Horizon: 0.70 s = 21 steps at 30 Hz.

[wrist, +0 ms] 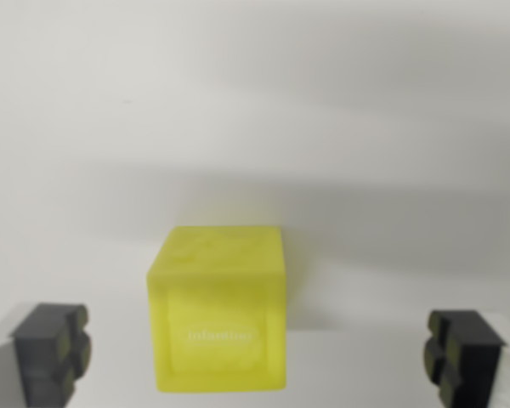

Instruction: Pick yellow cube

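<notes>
Yellow cube [221, 310] sits on white tabletop [255, 110] between the spread fingers of the end effector [259, 357], jaws wide and empty, cube nearer the wrist view's left finger, roughly square to the closing line

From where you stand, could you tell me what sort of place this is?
Probably a bare lab test bench: a plain white surface, a single yellow cube, and the robot's hand open around it.

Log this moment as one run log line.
phase: pre-grasp | claw: open, fingers either side of translucent yellow plastic cube, no contact | cube: resting on white surface, nearer the wrist view's left finger
</notes>
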{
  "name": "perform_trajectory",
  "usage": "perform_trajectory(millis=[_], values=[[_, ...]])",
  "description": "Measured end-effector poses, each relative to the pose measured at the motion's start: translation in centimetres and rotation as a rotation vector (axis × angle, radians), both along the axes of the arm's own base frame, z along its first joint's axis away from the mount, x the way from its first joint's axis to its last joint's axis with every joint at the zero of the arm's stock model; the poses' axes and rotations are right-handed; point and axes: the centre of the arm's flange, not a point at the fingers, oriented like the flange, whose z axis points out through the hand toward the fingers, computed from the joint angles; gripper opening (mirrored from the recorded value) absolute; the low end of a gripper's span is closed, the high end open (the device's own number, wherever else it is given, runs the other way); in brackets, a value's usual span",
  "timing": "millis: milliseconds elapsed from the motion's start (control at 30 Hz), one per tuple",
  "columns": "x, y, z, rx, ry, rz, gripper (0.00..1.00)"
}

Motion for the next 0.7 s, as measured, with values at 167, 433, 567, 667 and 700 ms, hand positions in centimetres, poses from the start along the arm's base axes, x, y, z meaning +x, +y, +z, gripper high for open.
perform_trajectory(millis=[167, 433, 567, 667, 700], values=[[-0.8, 0.2, -0.8, 0.001, 0.0, 0.004, 1.0], [-2.0, 0.5, -2.2, 0.003, -0.002, 0.01, 1.0], [-2.6, 0.7, -2.9, 0.004, -0.002, 0.013, 1.0], [-3.0, 0.8, -3.3, 0.005, -0.002, 0.015, 1.0], [-3.2, 0.8, -3.5, 0.005, -0.002, 0.016, 1.0]])
